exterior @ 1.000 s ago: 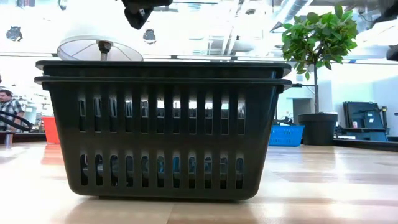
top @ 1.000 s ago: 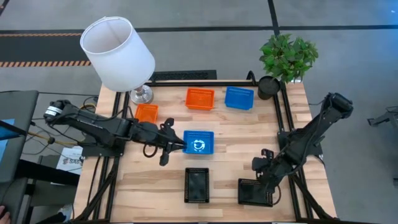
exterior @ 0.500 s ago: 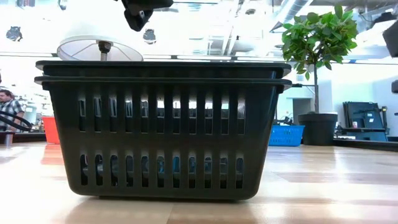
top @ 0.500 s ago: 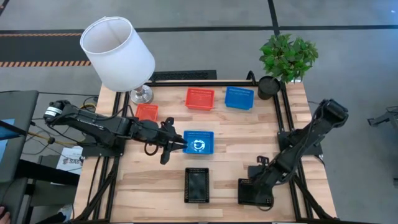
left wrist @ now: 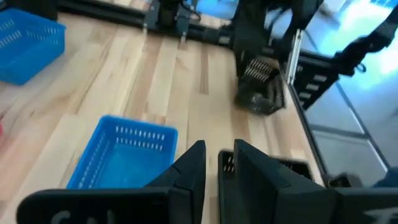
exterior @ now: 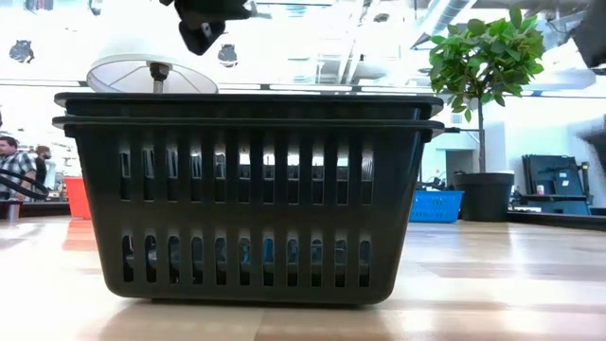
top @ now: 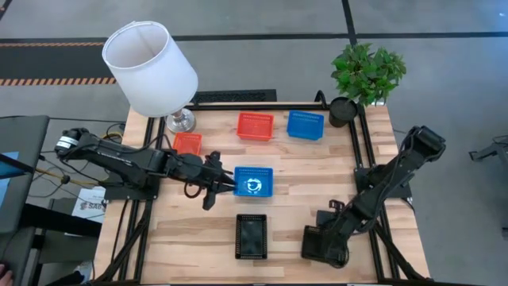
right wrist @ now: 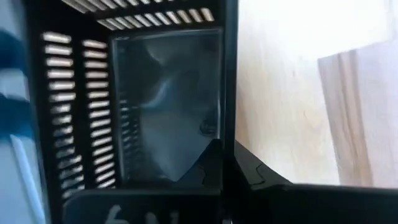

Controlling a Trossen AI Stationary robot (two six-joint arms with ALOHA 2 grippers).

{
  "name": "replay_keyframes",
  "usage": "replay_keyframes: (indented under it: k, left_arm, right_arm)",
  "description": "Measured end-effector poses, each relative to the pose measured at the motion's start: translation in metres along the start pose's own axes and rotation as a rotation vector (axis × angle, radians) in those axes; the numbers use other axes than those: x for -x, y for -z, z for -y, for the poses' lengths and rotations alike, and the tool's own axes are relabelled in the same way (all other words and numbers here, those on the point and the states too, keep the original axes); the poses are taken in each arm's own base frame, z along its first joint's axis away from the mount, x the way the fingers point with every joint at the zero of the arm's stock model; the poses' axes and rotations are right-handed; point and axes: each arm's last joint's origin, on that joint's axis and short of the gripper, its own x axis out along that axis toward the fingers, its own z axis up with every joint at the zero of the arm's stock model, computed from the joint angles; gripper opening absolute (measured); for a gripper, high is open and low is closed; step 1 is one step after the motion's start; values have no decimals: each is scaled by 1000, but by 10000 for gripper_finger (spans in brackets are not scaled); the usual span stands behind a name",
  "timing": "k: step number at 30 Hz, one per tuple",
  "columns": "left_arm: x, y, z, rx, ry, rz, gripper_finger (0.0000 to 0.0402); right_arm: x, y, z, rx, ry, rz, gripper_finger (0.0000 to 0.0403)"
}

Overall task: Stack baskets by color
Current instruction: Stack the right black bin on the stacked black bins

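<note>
Two red baskets (top: 255, 125) (top: 188, 143) and a blue basket (top: 305, 125) sit toward the far side of the table. Another blue basket (top: 254, 181) rests mid-table. Just left of it hovers my left gripper (top: 224, 184), its fingers (left wrist: 249, 168) a narrow gap apart with nothing between them. Two black baskets (top: 252, 236) nested one in the other (exterior: 246, 189) stand near the front edge. A single black basket (top: 315, 248) lies at the near right, with my right gripper (top: 324, 235) shut on it. My right gripper has the single black basket by the rim of one side wall (right wrist: 227, 118), one finger inside the basket and one outside. The fingers slant steeply down from above. The basket's bottom rests on the table.
A white lamp (top: 151, 63) stands at the far left corner and a potted plant (top: 365, 75) at the far right corner. Bare wood lies between the two black baskets and along the right side. A person (exterior: 11, 166) shows in the room behind.
My right gripper has come down onto the single black basket at the near right and shut on its wall. My left gripper has rolled a little in place beside the mid-table blue basket.
</note>
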Motion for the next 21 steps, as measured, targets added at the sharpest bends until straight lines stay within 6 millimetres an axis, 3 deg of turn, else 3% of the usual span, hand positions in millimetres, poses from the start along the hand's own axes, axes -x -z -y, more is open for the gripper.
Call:
replay_keyframes:
  k: [6, 10, 16, 21]
  left_arm:
    - [14, 2, -1, -27, -28, -28, 71]
    - [21, 0, -2, -41, -63, -1, 71]
    - [23, -1, -3, -34, -114, 21, 71]
    - [23, -1, -3, -31, -109, 16, 71]
  right_arm:
    - [33, -20, 3, -273, -143, 201, 8]
    - [44, -37, 3, -628, -229, 446, 14]
    - [35, -58, -14, -1006, -427, 661, 7]
    - [25, -85, -45, -1109, -461, 677, 6]
